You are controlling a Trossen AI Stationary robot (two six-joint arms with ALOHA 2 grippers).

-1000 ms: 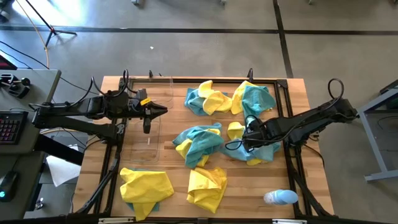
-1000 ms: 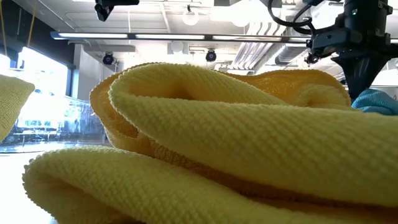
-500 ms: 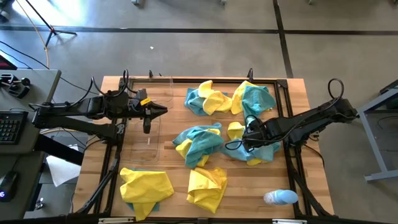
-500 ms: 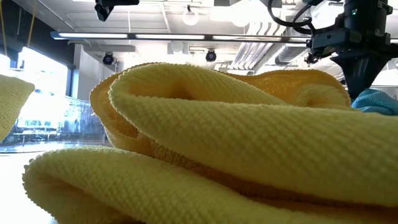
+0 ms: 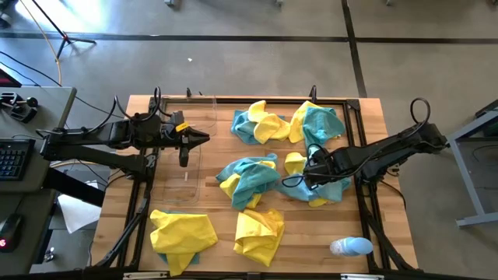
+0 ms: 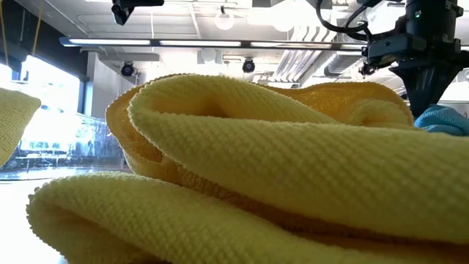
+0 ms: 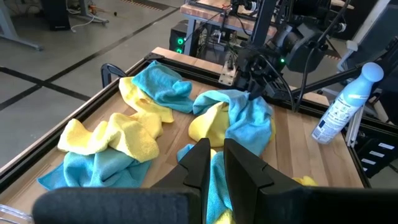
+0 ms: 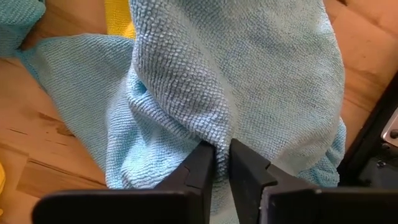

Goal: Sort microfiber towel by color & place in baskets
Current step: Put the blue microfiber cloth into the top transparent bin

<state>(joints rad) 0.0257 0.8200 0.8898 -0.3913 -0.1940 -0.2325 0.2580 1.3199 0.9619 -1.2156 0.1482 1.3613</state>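
The wooden worktop (image 5: 210,225) carries yellow and teal microfiber towels in 6 loose heaps. A clear basket (image 5: 198,124) stands at its left side. The right gripper (image 5: 310,173) is down in the heap right of centre, its fingers (image 8: 200,163) pinching a fold of a teal towel (image 8: 249,74). The left gripper (image 5: 185,148) hangs over the basket, fingers pressed together and holding nothing. A pale-blue spray bottle (image 5: 350,247) stands near the front right corner.

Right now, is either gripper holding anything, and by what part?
The right gripper pinches a raised fold of a teal towel in the pile on the table's right. The left gripper, shut, holds nothing above the clear basket.
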